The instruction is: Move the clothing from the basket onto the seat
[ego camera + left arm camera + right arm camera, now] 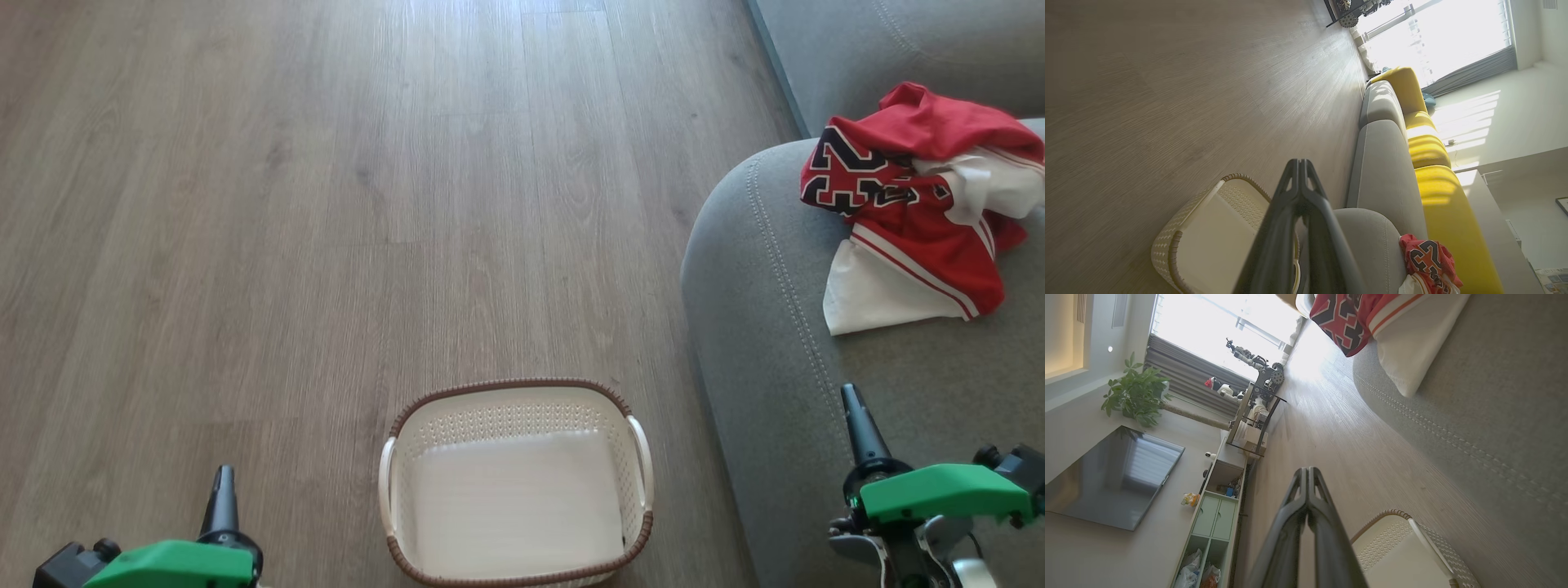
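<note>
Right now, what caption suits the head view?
Empty basket on the floor, clothing heaped on the seat, left gripper and right gripper shut.

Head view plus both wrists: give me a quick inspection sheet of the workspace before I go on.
Surface: wood floor; the basket stands on it beside the sofa.
Job's things: basket empty; clothing bunched in one heap on the sofa.
Clutter: bags in the bottom shelf of the cabinet, far from the work.
Grippers: left gripper and right gripper both shut, fingers pressed together, holding nothing.
Cables: nothing seen.
Surroundings: bright window, yellow cushions along the sofa back, television, plant.
</note>
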Controlling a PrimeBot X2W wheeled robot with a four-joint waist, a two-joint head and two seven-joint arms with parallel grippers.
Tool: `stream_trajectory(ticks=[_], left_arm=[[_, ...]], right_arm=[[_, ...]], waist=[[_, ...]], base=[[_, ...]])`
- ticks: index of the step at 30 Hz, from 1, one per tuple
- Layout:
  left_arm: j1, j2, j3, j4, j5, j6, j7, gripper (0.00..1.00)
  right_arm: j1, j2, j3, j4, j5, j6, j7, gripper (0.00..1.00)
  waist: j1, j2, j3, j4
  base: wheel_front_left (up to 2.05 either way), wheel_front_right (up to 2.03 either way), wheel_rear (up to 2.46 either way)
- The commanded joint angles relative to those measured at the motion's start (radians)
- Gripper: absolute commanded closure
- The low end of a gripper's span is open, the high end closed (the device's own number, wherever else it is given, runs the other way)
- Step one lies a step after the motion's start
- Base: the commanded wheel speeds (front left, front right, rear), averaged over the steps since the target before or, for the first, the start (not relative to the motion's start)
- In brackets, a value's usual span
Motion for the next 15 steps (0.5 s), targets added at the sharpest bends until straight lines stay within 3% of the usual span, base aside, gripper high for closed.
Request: stream_trajectory(ticks=[1, 15], left_arm=[[-0.056, 0.002, 0.044, -0.035, -0.02, -0.011, 0.005, 1.0], [-0.076, -0.022, 0.1, -0.042, -0.142, -0.053, 0.043, 1.0]], right_arm=[[-0.063, -0.009, 0.007, -0.041, 0.028, 0.0, 0.01, 1.0], [-0.08, -0.014, 0.0, -0.048, 0.193, 0.0, 0.045, 1.0]], waist=[[0.0, 0.0, 0.0, -0.001], [0.0, 0.0, 0.006, -0.006]], base=[[0.0, 0.0, 0.0], [0.0, 0.0, 0.0]])
